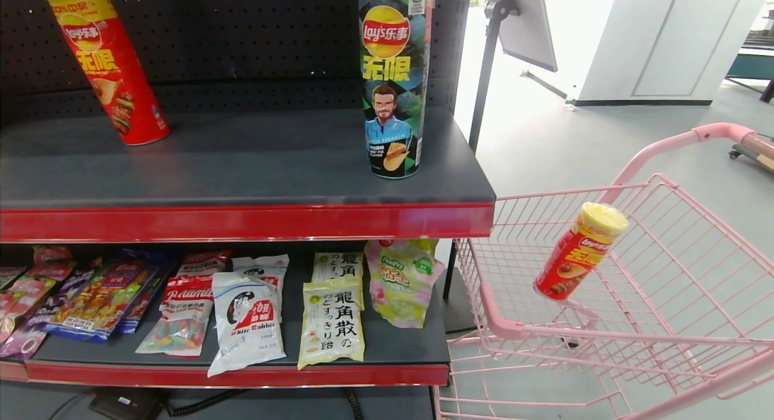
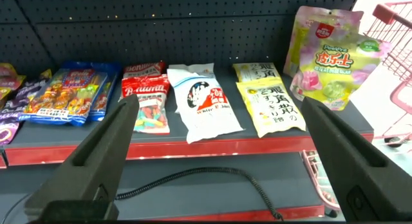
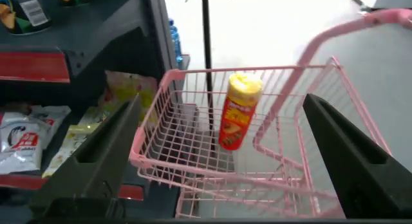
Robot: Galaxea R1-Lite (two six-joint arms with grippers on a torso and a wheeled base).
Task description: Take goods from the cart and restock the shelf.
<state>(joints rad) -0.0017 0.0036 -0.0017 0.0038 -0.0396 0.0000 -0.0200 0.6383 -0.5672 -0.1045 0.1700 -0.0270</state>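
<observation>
the right gripper (image 3: 220,105) is held wide open; the leaning chips can (image 3: 235,118) could be knocked over in the cart (image 3: 193,72) if grasped off-centre.

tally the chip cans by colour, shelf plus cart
Red: 2 (left red can on the top shelf; yellow-lidded red can in the cart)
Blue-green: 2 (blue-green cans, top shelf)
Total: 4
</observation>
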